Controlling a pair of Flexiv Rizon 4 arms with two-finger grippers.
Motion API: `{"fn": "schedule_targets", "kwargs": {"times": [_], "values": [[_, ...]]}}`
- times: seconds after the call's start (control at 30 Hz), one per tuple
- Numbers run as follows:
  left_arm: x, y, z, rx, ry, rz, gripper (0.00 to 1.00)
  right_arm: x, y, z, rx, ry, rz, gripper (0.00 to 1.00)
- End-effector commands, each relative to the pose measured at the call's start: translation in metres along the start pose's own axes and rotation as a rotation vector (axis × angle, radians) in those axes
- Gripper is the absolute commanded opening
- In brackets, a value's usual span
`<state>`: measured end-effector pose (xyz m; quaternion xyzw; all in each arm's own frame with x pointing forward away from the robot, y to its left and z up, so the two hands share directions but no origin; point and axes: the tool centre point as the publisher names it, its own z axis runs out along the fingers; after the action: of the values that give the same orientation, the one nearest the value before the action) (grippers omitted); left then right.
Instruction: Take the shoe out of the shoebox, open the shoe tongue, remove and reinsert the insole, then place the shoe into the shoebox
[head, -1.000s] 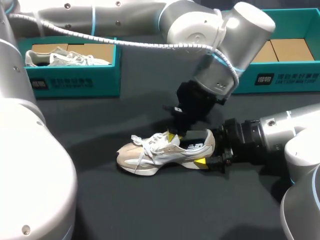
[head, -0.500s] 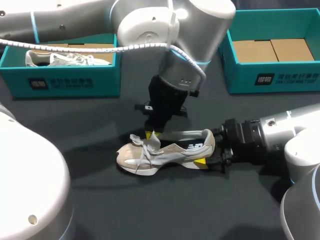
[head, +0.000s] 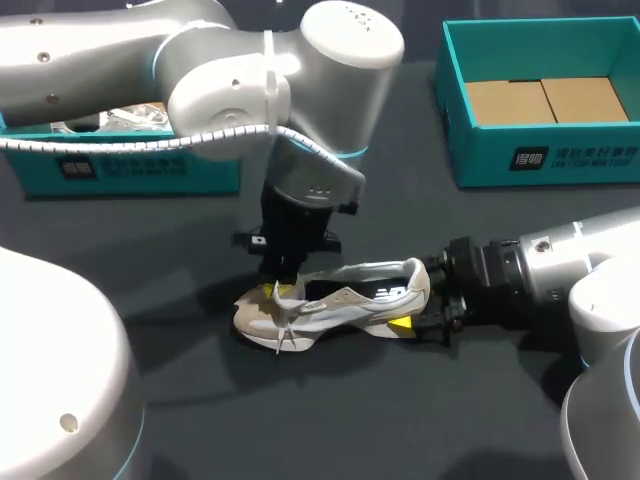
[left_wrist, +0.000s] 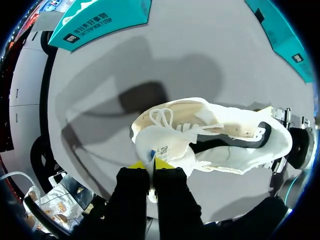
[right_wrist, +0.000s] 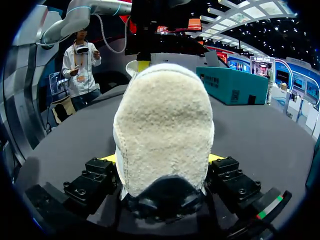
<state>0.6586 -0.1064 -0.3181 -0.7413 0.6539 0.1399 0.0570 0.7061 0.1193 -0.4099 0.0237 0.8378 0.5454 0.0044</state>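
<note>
Shoe (head: 340, 300) sits upright on its sole on the desk (head: 300, 420), out of the open shoebox (head: 540, 160), nearer to me than the box and off toward my left arm's side. My right fingers (head: 400, 323) are clamped on the heel (right_wrist: 162, 125), one on each flank, so that end is pinned. My left fingers (left_wrist: 167, 167) are pinched together on the tongue (left_wrist: 162, 150), which is folded forward over the laces (left_wrist: 161, 117) toward the toe.

I judge the shoe light, with a soft mesh and suede upper that gives under pressure, while the sole and the heel cup are the stiff parts. The heel is therefore the right place to anchor it, and a firm squeeze there should do no harm. The tongue is thin, floppy cloth, so a pinch near its free edge works, but a hard pull would more likely drag the whole shoe than open it wider. The laces are loose and could snag a fingertip.

I can make out the insole inside the dark opening. I expect it to be thin, bendy foam, best taken by its edge at the heel end.
</note>
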Motion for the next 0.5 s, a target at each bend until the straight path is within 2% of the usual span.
{"fn": "schedule_targets", "kwargs": {"times": [0.03, 0.17, 0.27, 0.37, 0.4, 0.43, 0.47, 0.5], "values": [[0.000, -0.007, 0.015, -0.027, -0.024, -0.010, 0.00, 0.000, 0.000, -0.001, 0.004, -0.001, 0.001, 0.00], [-0.008, -0.009, 0.025, -0.043, -0.057, -0.019, 0.09, 0.000, 0.000, -0.001, 0.004, -0.001, 0.001, 0.00], [-0.015, -0.010, 0.030, -0.050, -0.074, -0.026, 0.27, 0.000, 0.000, -0.001, 0.004, -0.001, 0.001, 0.00], [-0.022, -0.009, 0.033, -0.055, -0.090, -0.026, 0.40, 0.000, 0.000, -0.001, 0.004, -0.001, 0.001, 0.00], [-0.025, -0.008, 0.034, -0.055, -0.097, -0.024, 0.46, 0.000, 0.000, -0.001, 0.004, -0.001, 0.001, 0.00], [-0.027, -0.007, 0.034, -0.053, -0.104, -0.025, 0.67, 0.000, 0.000, -0.001, 0.004, -0.001, 0.001, 0.00], [-0.030, -0.006, 0.035, -0.051, -0.110, -0.025, 0.76, 0.000, 0.000, -0.001, 0.004, -0.001, 0.001, 0.00], [-0.032, -0.006, 0.035, -0.051, -0.111, -0.026, 0.79, 0.000, 0.000, -0.001, 0.004, -0.001, 0.001, 0.00]]}}
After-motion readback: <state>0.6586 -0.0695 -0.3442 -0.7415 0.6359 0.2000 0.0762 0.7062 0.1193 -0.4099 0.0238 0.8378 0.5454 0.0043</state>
